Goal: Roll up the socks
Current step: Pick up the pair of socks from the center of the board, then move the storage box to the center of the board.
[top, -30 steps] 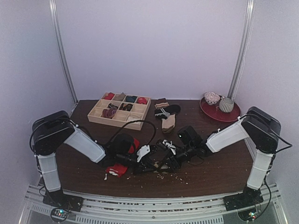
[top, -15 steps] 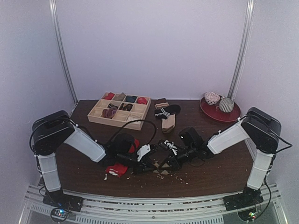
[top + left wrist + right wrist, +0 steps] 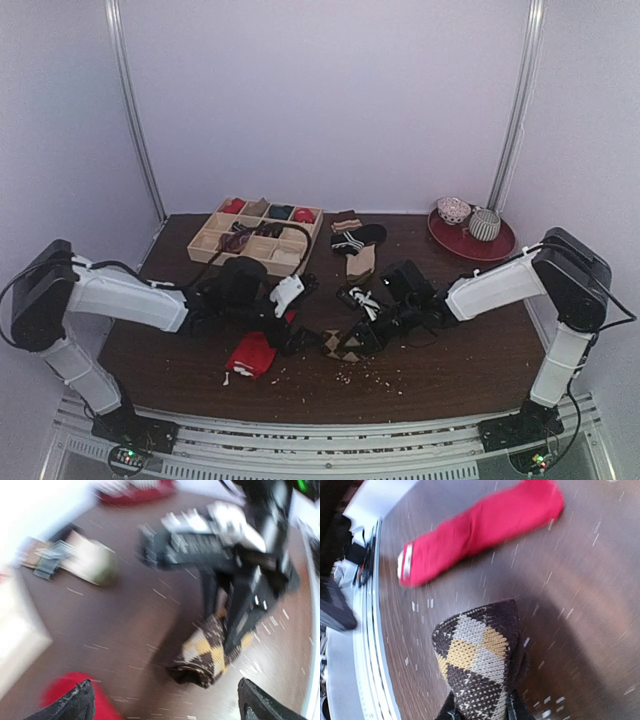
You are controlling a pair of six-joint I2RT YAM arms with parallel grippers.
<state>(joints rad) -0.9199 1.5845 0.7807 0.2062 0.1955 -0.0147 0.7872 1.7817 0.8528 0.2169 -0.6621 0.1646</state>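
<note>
The dark brown argyle sock (image 3: 475, 665) stands bunched on the table, and my right gripper (image 3: 482, 712) is shut on its near end. From above, this sock (image 3: 343, 346) lies at the front centre with the right gripper (image 3: 364, 334) just right of it. The red sock (image 3: 252, 353) lies loose to its left, stretched out in the right wrist view (image 3: 480, 525). My left gripper (image 3: 165, 705) is wide open and empty, hovering between the red sock (image 3: 62, 692) and the argyle sock (image 3: 210, 650); from above the left gripper (image 3: 298, 318) sits between them.
A wooden compartment tray (image 3: 205, 245) with rolled socks stands at the back left. A black-and-white striped sock (image 3: 350, 240) and a tan sock (image 3: 360, 262) lie behind the grippers. A red plate (image 3: 470, 248) with two bowls sits at the back right. Light specks (image 3: 350, 378) dot the front.
The left gripper has opened, let go, and drawn back from the socks as its arm stretched out low. The right gripper has closed on the argyle sock, which now shows plainly.
</note>
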